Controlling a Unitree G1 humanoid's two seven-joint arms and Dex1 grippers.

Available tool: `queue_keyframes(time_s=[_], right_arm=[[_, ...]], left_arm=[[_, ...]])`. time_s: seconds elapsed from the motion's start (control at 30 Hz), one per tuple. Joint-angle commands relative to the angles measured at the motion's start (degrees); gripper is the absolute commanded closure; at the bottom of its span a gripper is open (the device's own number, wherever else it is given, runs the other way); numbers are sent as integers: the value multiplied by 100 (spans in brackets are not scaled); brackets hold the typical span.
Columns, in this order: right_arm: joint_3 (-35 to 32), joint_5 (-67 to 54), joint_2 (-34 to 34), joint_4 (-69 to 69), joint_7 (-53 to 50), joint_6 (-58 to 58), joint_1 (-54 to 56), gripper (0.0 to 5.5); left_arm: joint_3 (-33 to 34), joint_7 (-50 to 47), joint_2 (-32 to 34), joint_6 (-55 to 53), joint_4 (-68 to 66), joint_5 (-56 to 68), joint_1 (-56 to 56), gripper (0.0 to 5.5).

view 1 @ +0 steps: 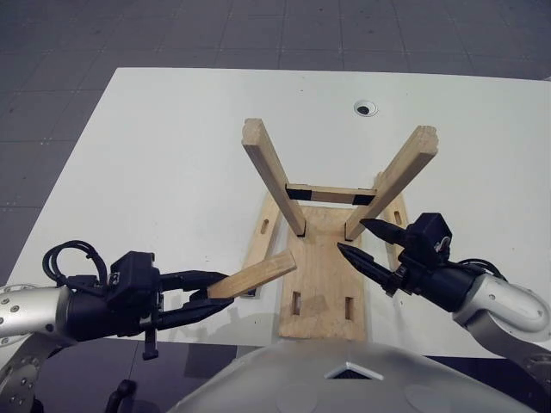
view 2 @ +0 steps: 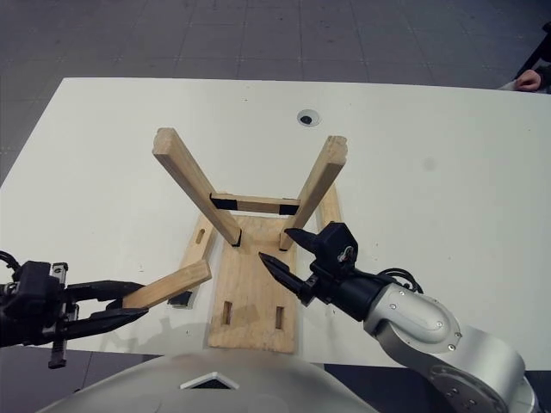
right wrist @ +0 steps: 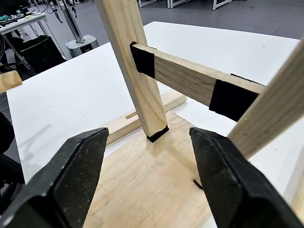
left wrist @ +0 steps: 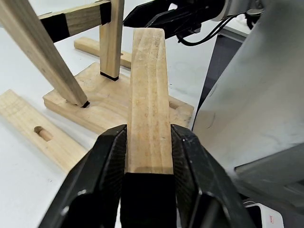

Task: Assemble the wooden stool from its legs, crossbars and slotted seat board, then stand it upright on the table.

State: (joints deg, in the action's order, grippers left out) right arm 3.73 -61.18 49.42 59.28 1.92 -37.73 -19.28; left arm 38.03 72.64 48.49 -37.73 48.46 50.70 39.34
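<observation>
seat board (view 1: 323, 288) lies flat on table (view 1: 155, 146), slots up. left upright leg (view 1: 274, 176) and right upright leg (view 1: 392, 181) sit in the board's far end, splayed apart, with crossbar (view 1: 331, 194) joining them. left claw (view 1: 225, 289) is clenched on loose crossbar (view 1: 258, 275), whose tip is at the board's left edge; contact unclear. right claw (view 1: 351, 235) is released, fingers spread over the board just in front of the right upright leg. slotted spare pieces (view 1: 263, 231) lie flat on either side of the board

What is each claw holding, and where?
Left claw grips a loose crossbar by its near end. Right claw is open and empty over the seat.
</observation>
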Motion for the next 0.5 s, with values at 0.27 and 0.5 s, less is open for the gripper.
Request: queue_keyframes(time_s=[0.27,0.5], right_arm=[[-795,-2566,197,70,92,1026,-416,139],[-143,-2936,-524,71,-344,1257,-555,139]], left_arm=[[-847,-1963,-509,82,393,267,-778,417],[-1106,-2389,-505,186,545,211,-884,417]])
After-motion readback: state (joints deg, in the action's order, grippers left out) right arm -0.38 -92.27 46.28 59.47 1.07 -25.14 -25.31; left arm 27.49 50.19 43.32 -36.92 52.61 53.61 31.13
